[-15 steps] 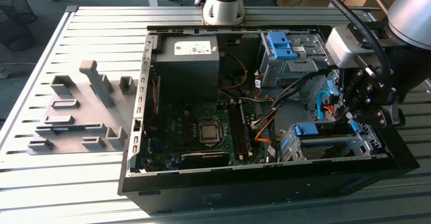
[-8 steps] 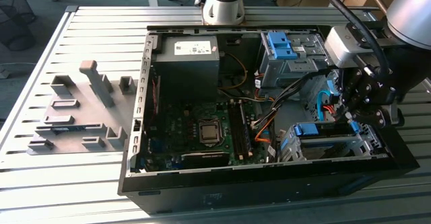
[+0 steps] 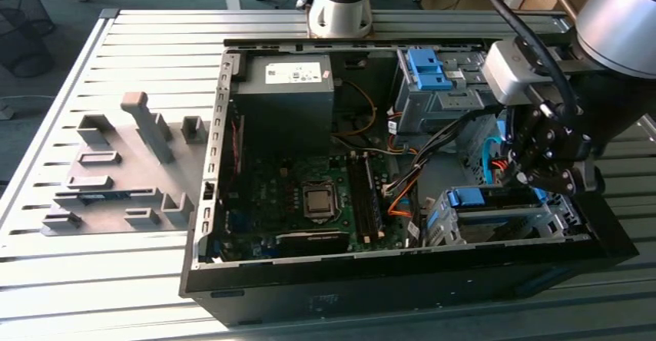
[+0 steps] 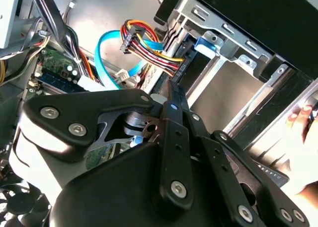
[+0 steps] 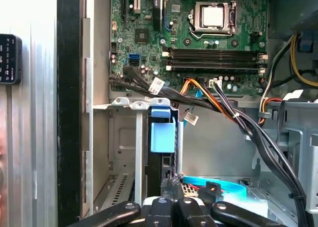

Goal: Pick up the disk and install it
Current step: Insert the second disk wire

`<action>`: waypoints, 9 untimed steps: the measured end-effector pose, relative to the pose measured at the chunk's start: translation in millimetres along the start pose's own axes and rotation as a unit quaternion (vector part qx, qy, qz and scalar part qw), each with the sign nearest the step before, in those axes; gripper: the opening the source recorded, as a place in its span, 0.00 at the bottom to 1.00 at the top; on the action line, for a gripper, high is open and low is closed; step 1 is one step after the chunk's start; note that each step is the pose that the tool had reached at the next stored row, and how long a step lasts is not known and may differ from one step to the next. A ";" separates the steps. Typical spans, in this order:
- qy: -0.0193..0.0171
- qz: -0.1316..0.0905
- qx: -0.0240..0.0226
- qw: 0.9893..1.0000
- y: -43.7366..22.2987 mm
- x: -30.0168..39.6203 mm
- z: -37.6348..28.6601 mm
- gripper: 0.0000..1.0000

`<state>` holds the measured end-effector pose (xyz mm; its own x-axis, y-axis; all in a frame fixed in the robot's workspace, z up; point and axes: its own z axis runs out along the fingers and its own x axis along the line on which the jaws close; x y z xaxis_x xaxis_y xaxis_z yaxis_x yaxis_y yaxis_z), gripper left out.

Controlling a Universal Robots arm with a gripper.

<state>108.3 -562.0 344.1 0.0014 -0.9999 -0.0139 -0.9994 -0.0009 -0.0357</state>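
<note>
Hovering over the drive cage (image 3: 508, 218), the claw (image 3: 538, 173) — grip state, shut; loose cables (image 5: 238, 120) nearby could snag the disk (image 5: 162, 137).

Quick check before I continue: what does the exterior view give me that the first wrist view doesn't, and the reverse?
Exterior view: the grey fixture plate on the table at that view's left, and the dark grey box inside the case.
First wrist view: a small black device outside the case wall.
Both: the CPU socket, the disk with its blue frame sitting in the drive cage, and the tool close by it.
</note>
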 end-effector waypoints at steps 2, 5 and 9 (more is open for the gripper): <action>0.000 0.000 0.000 1.000 0.0 0.8 0.0 0.11; 0.000 0.000 0.000 1.000 0.0 1.1 -3.0 0.11; 0.000 0.000 0.000 1.000 -0.1 0.9 -15.9 0.11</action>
<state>107.7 -563.1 359.9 0.0015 -0.9999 -0.0147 -0.9994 -0.0009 -0.0357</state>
